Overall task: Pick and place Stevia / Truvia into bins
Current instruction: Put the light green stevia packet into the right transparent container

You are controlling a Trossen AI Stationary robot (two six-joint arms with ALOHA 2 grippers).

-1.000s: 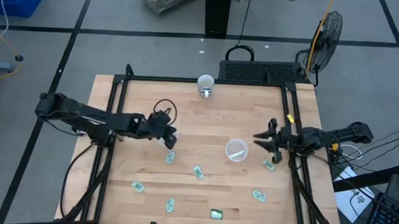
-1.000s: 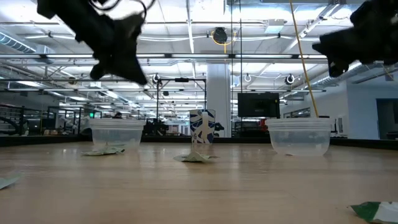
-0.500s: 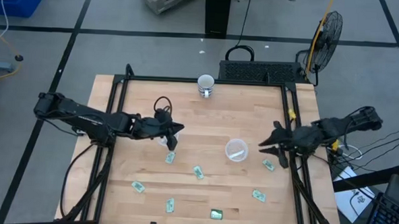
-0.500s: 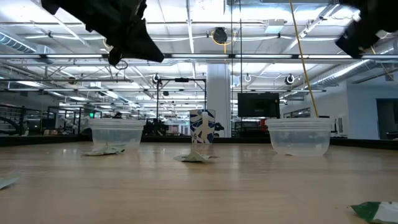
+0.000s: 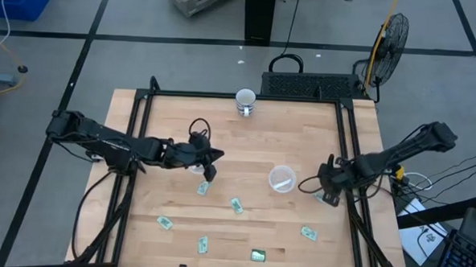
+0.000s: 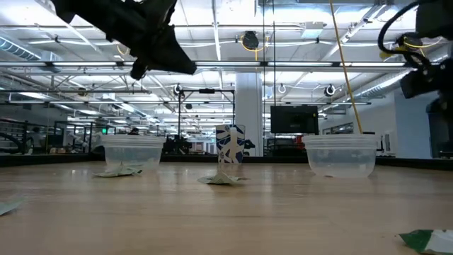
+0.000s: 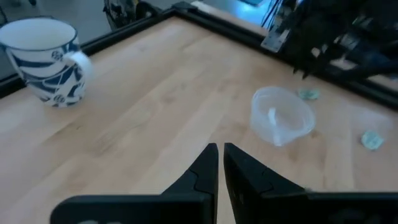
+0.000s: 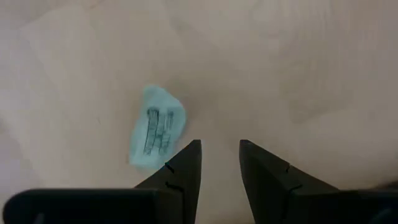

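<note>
Two clear cups stand on the desk: one (image 5: 282,180) near the middle holding something white, one (image 6: 132,156) under the left gripper (image 5: 210,163), whose fingers are nearly closed on nothing. By the right edge, the right gripper (image 8: 216,163) hangs slightly open just beside a green sachet (image 8: 157,127). Six sachets lie toward the front edge. A striped mug (image 5: 245,101) stands at the back edge.

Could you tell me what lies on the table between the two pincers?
In the high view, one clear cup stands on the wood between the left pincer and the right pincer, nearer the right one.
</note>
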